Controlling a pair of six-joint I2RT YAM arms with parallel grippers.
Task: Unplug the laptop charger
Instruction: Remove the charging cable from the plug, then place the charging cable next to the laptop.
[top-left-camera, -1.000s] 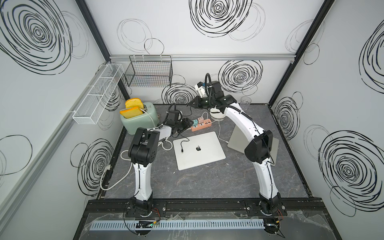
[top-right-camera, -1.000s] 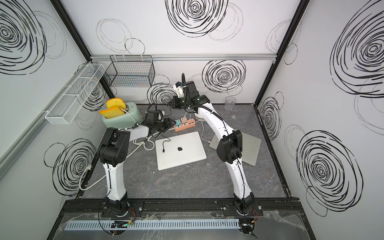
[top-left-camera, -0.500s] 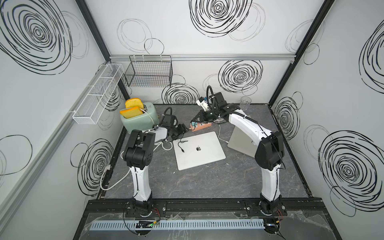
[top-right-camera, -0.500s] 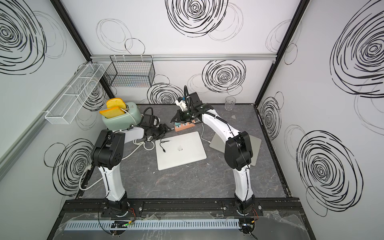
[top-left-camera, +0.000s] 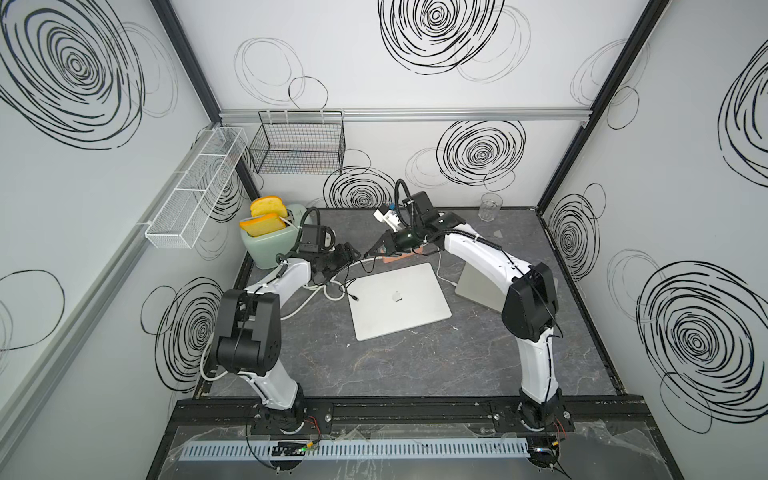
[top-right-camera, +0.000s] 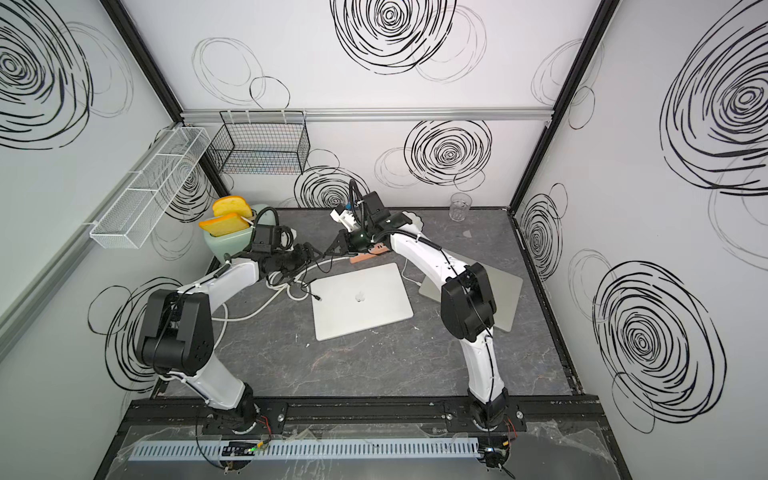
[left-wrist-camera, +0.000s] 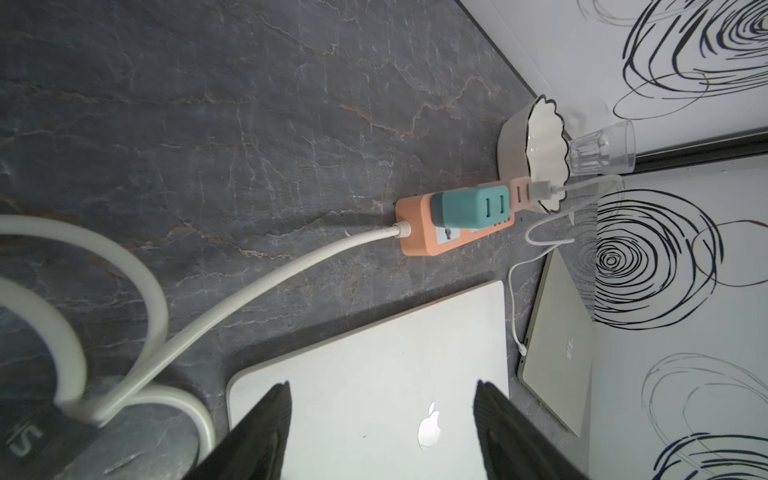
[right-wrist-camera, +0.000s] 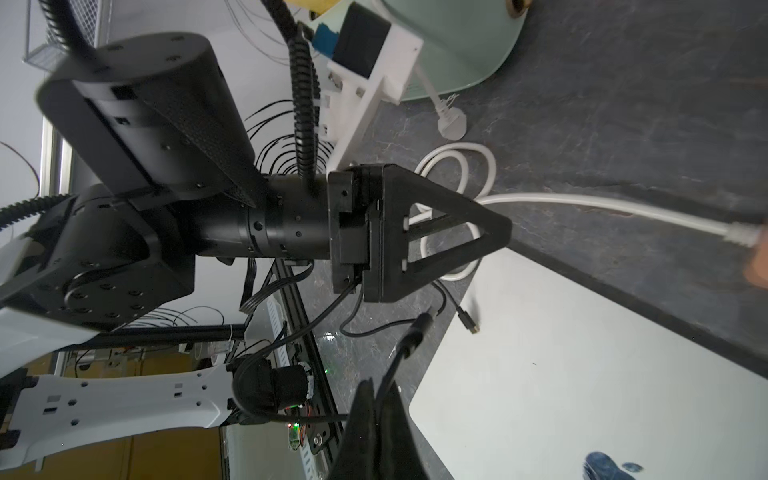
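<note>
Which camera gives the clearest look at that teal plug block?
The left wrist view: the teal plug block sits in the orange power strip, unobstructed. In both top views the right arm covers it; the right wrist view misses it.

toaster (top-left-camera: 266, 249): mint, toast slices (top-left-camera: 264, 224) upright in slots | glass (top-left-camera: 489, 206): by back wall | black basket (top-left-camera: 297, 162): hung on rail

A robot lab's test booth dressed up as a home corner: white panel walls (top-left-camera: 365, 95) scribbled with black swirls (top-left-camera: 482, 154), black frame posts (top-left-camera: 188, 62), two robot arms (top-left-camera: 528, 307) bolted to a rail (top-left-camera: 395, 409) at the front edge of the worktop (top-left-camera: 395, 365), and props like a toaster (top-left-camera: 270, 245) and wire basket (top-left-camera: 297, 151)
</note>
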